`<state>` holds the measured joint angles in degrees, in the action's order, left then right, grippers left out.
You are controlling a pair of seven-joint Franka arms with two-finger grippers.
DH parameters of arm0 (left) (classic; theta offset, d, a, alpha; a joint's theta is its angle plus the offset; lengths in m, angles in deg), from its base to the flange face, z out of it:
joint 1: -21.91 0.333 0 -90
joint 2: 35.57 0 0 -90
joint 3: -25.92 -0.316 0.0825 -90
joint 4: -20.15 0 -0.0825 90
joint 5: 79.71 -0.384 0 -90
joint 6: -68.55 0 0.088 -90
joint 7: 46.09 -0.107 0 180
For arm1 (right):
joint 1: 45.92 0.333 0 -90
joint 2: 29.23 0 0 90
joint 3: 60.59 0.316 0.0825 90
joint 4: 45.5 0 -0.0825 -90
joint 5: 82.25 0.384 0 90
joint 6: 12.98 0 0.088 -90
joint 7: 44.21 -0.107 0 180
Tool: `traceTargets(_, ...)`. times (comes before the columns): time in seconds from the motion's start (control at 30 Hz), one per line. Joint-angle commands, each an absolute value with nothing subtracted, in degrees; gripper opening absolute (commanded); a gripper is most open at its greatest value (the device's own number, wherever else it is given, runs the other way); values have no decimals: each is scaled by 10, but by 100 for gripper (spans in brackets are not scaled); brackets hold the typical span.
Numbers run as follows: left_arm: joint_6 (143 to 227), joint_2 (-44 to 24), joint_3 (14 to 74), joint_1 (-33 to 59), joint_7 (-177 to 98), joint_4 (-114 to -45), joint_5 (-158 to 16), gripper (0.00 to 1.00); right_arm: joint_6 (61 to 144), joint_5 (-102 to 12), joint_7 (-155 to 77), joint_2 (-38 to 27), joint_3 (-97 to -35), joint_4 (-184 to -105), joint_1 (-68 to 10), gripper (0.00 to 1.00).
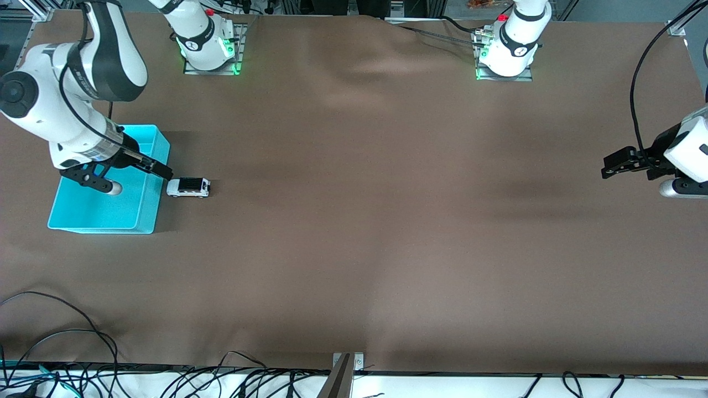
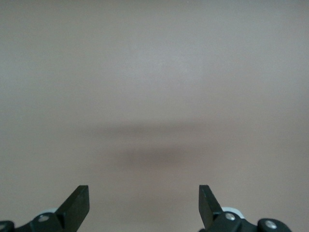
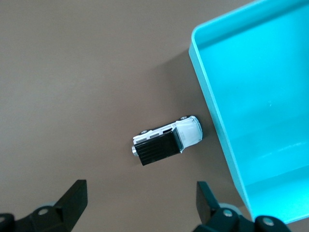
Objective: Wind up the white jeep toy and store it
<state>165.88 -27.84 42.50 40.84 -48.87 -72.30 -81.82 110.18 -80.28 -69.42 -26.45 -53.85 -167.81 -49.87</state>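
Opening step, by the look of it: nothing grasped yet, white jeep toy (image 1: 188, 187) untouched on the brown table cloth (image 1: 354, 232).

At the right arm's end of the table: turquoise bin (image 1: 145, 205), open-topped, nothing visible inside in either the front or right wrist view. Right gripper (image 1: 145, 165) up over the bin's edge beside the toy, fingers spread wide, holding nothing. Jeep just beside the bin wall, apart from it, upright on its wheels, black roof up; in the right wrist view the same jeep (image 3: 166, 140) lying ahead of the open fingers, next to the bin (image 3: 212, 96).

Next move, as a judgement: descend over the jeep, turn to line the fingers across its narrow body, close on its sides; after that, presumably a pull-back to wind, then a drop into the bin.

Toward the left arm's end: left gripper (image 1: 615, 166) waiting over bare cloth, fingers (image 2: 77, 205) wide apart and empty.
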Motion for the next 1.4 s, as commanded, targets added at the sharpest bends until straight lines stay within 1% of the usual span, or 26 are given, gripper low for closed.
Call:
traceTargets(0.0, 1658, -281, 424, 412, -497, -724, -803, 100, 1167, -801, -784, -283, -537, -1743, -499, 100)
traceTargets(0.2, 1658, -281, 424, 412, -497, -724, -803, 100, 1194, -801, -946, -272, -537, -1762, -497, 100)
traceTargets(0.5, 1658, -281, 424, 412, -497, -724, -803, 100, 1245, -804, -1048, -245, -537, -1799, -496, 100)
traceTargets(0.73, 1658, -281, 424, 412, -497, -724, -803, 100, 1295, -803, -1086, -224, -537, -1832, -496, 100)
traceTargets(0.9, 1658, -281, 424, 412, -497, -724, -803, 100, 1338, -803, -1119, -197, -538, -1835, -496, 100)
traceTargets(1.2, 1658, -280, 424, 412, -497, -724, -803, 100, 1346, -804, -1136, -181, -541, -1833, -496, 100)
traceTargets(1.37, 1658, -280, 424, 412, -497, -724, -803, 100, 1372, -806, -1141, -164, -542, -1832, -496, 100)
